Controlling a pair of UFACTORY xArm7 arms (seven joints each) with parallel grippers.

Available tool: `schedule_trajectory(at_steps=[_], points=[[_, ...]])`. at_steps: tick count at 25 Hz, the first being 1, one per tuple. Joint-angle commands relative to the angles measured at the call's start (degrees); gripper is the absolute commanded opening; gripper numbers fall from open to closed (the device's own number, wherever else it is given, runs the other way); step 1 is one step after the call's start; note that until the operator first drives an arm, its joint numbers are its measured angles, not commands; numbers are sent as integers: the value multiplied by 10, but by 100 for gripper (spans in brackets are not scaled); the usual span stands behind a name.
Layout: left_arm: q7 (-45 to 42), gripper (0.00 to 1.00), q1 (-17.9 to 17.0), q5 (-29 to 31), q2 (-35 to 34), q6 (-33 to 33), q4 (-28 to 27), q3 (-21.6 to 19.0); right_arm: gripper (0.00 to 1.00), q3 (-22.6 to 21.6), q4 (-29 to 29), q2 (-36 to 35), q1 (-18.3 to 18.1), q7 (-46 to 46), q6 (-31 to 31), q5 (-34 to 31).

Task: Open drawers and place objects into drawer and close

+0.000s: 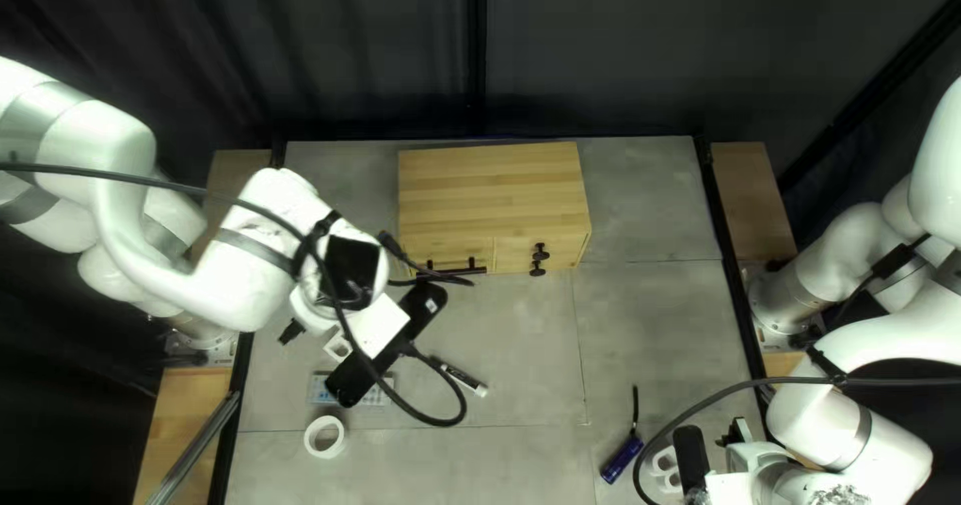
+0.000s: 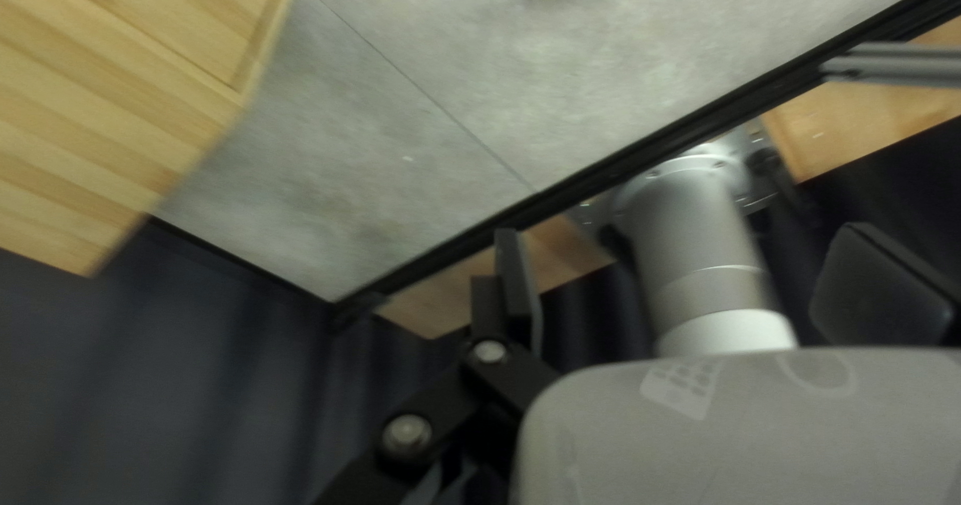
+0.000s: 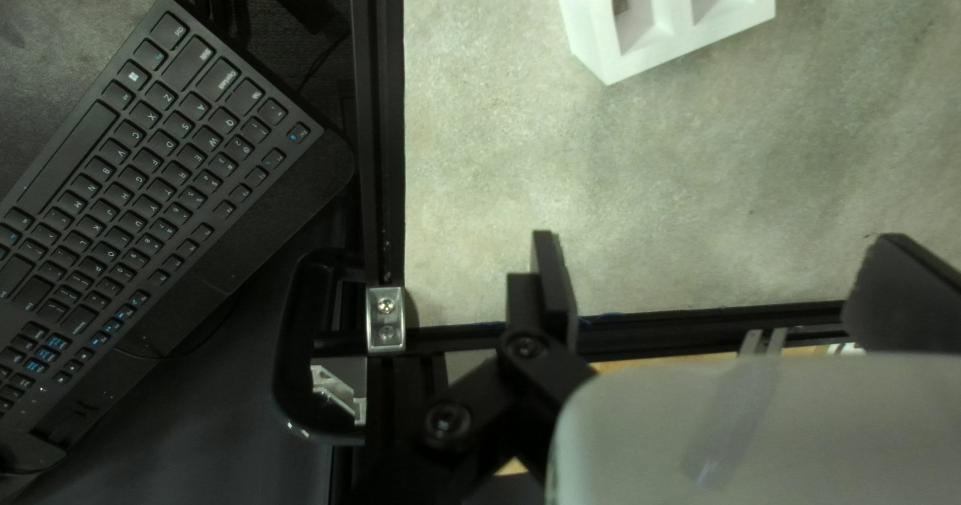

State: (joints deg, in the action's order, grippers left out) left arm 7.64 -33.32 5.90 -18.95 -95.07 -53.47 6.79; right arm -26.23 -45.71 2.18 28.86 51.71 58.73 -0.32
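Dark curtain (image 1: 601, 55) hangs behind the grey table (image 1: 521, 345). Against the table's far edge stands the wooden cabinet (image 1: 491, 190), its drawers closed. Toward the left edge lie a white ring (image 1: 309, 439) and a pen (image 1: 462, 376). Nearer the right edge, a blue cylinder (image 1: 622, 461) lies beside a white block with openings (image 3: 595, 35). Beyond the near edge sits a black keyboard (image 3: 140, 185). The left gripper (image 1: 291, 333) has its fingers spread; the right gripper (image 1: 739, 431) stands spread too, with the block ahead of it.
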Motion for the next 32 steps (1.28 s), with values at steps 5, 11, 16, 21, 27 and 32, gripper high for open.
schedule_trajectory(at_steps=[5, 11, 16, 21, 27, 32], points=[[-65, 100, -100, -52, 116, 58, -58, -113, 100, 0, 0, 0, 0, 0, 0, 0], [-73, 100, -143, -52, 174, 100, -66, -157, 100, 0, 0, 0, 0, 0, 0, 0], [-79, 100, -165, -63, 200, 121, -77, -179, 100, 0, 0, 0, 0, 0, 0, 0], [-81, 100, -167, -71, 197, 126, -69, -182, 100, 0, 0, 0, 0, 0, 0, 0], [-81, 100, -167, -71, 197, 126, -69, -182, 100, 0, 0, 0, 0, 0, 0, 0], [-81, 100, -167, -71, 197, 126, -69, -182, 100, 0, 0, 0, 0, 0, 0, 0]])
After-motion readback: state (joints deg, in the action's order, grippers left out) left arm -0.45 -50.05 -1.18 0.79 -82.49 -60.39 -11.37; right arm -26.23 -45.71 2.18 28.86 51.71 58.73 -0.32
